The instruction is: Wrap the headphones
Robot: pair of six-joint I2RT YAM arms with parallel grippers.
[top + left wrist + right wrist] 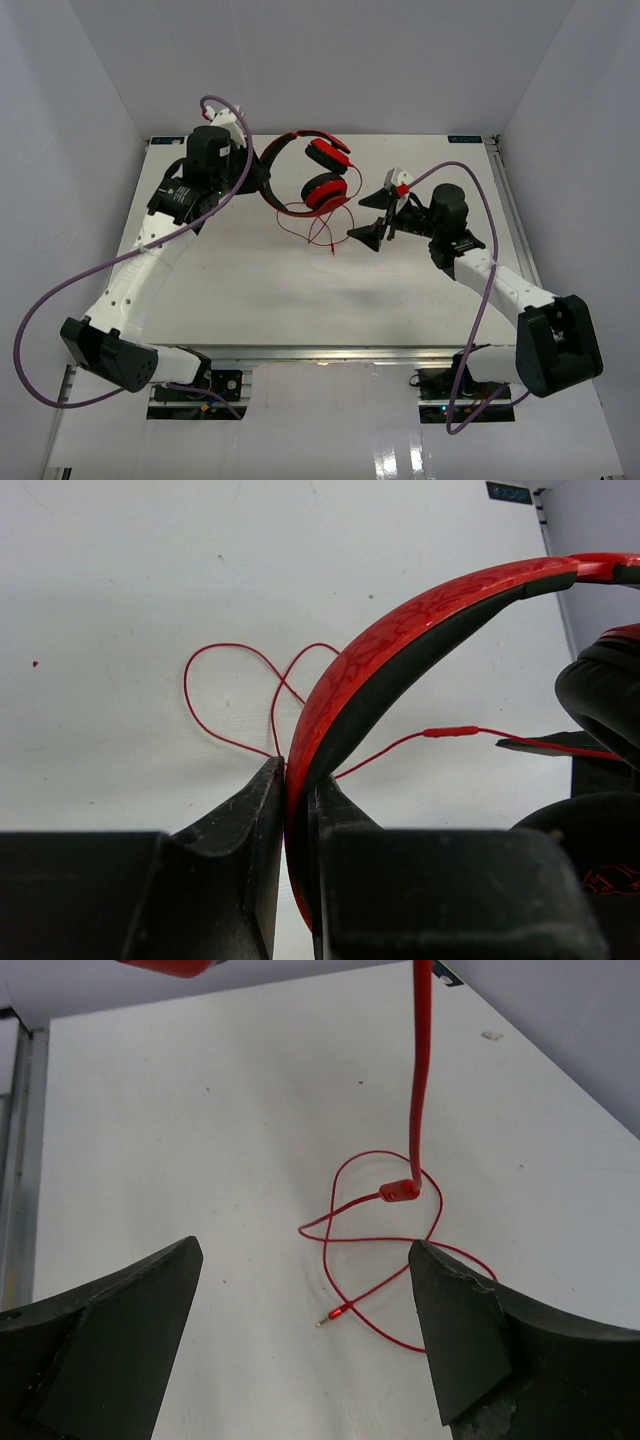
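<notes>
Left hand [297, 780] clamps the headphones [420, 620] by their curved glossy band; right hand [303, 1260] gapes.

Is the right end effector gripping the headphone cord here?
No: the right end effector is open, fingers wide apart, and the red cord lies loose on the table below them.

headphones [400, 635]: glossy red patterned plastic band, matt black lining | table [250, 280]: smooth matt white | fingers [240, 830]: matt black, scuffed
</notes>
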